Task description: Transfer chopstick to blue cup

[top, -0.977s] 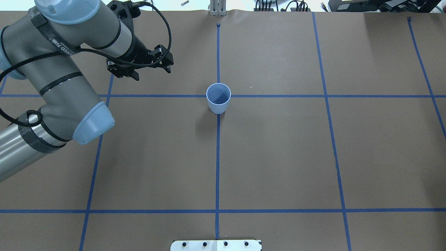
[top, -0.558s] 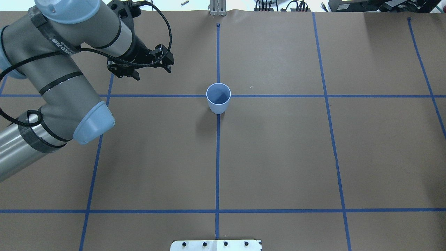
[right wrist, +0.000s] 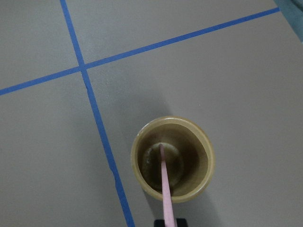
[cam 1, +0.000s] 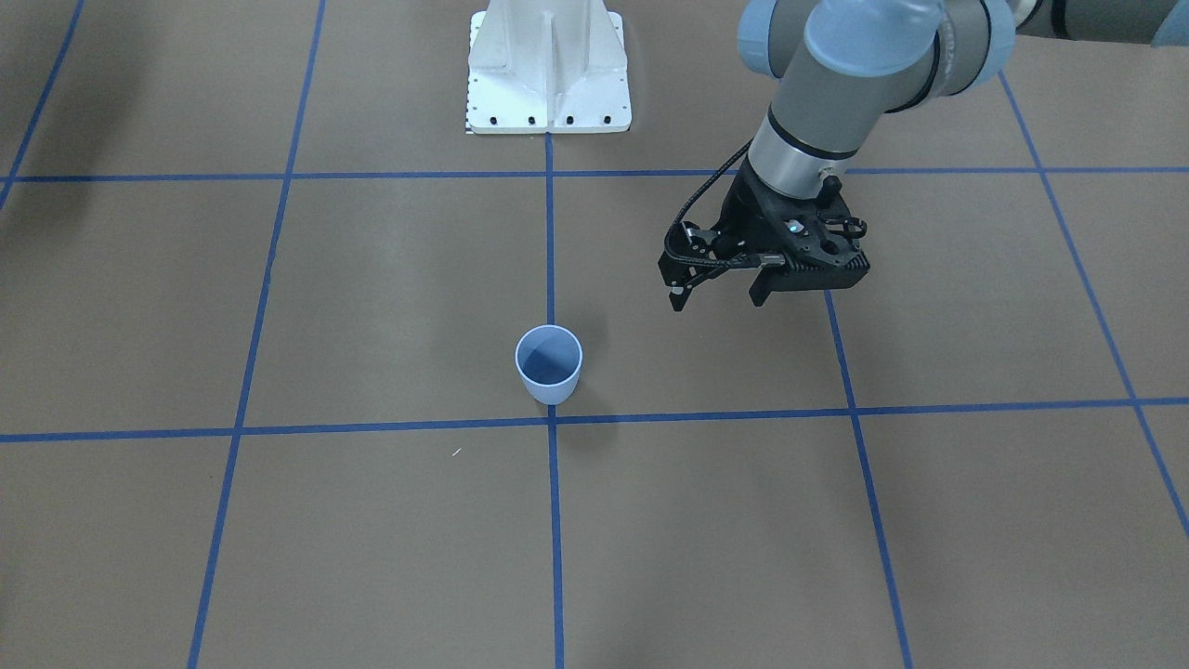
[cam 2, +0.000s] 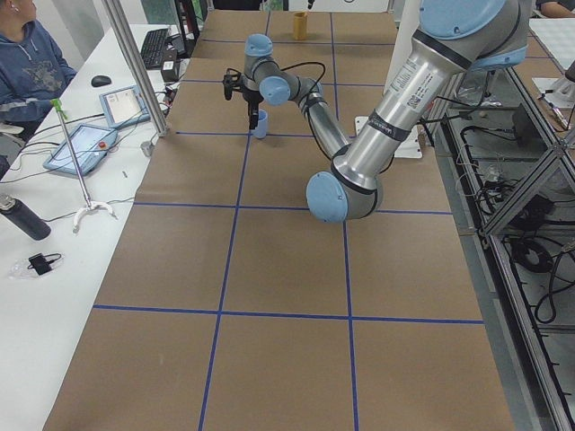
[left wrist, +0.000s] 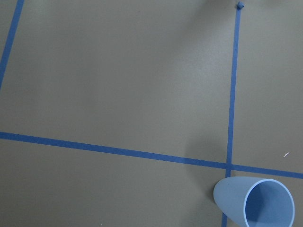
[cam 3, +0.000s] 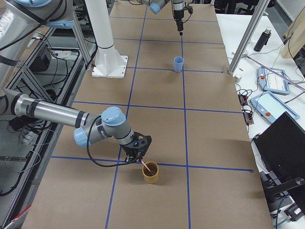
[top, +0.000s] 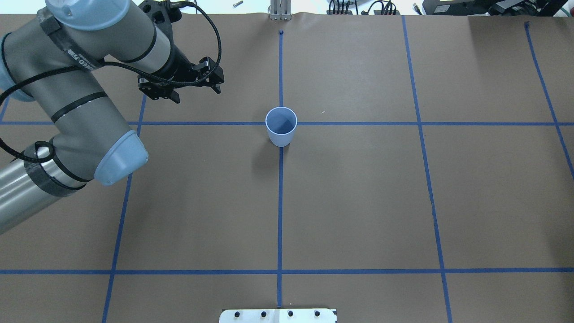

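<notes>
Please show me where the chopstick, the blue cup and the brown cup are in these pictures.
chopstick (right wrist: pixel 164 182), right wrist view, middle of its pink shaft.
blue cup (top: pixel 281 127), overhead view, its dark blue inside.
brown cup (right wrist: pixel 195 163), right wrist view, its inner wall.

The thin, pale pink chopstick (right wrist: pixel 164 189) leaned at a tilt, its lower tip at the bottom of a tan cup (right wrist: pixel 201 163). The pale blue cup (top: pixel 281 128) stood upright and empty, well apart from it.
</notes>
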Tool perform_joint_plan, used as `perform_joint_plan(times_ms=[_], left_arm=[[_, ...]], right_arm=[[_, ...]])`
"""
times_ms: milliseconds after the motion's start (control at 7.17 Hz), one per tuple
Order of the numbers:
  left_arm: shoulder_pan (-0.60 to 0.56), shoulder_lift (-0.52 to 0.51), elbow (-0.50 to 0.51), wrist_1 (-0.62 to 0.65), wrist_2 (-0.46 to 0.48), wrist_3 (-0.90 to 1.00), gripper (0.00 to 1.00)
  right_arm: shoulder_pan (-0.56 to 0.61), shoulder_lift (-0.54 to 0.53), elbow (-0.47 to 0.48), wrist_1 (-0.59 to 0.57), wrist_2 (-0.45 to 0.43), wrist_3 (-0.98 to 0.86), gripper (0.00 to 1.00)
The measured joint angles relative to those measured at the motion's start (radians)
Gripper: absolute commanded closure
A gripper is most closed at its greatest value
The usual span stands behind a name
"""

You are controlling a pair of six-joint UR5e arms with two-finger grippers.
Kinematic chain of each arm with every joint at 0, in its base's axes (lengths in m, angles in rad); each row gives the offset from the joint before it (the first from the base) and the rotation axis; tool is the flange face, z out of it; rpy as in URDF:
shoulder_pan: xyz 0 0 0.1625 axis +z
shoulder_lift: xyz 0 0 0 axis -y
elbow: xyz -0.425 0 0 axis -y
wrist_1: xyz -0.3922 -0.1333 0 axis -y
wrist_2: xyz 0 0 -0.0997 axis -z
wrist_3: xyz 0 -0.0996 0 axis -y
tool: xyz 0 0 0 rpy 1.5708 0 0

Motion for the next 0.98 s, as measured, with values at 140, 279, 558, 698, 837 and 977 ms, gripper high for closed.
perform_joint_plan(times_ms=[140,279,558,698,837,977], left_arm=[[0.0,0.001,0.002,0.0,0.001,0.0,0.03],[0.0,0.003,0.003,0.0,0.002,0.0,0.03],[0.0,0.008,0.003,-0.001,0.003,0.0,0.03],[0.0,0.008,0.004,-0.001,0.003,0.0,0.03],[0.0,0.009,0.005,-0.002,0.003,0.0,0.03],[0.0,0.009,0.007,-0.003,0.003,0.0,0.03]], right_arm=[[0.007,-0.004,0.006,0.0,0.01,-0.006,1.0],[0.013,-0.016,0.021,-0.001,0.022,-0.015,1.0],[0.028,-0.07,0.088,-0.005,0.045,-0.021,1.0],[0.038,-0.086,0.11,-0.006,0.052,-0.025,1.0],[0.051,-0.092,0.118,-0.008,0.054,-0.034,1.0],[0.069,-0.092,0.128,-0.025,0.055,-0.052,1.0]])
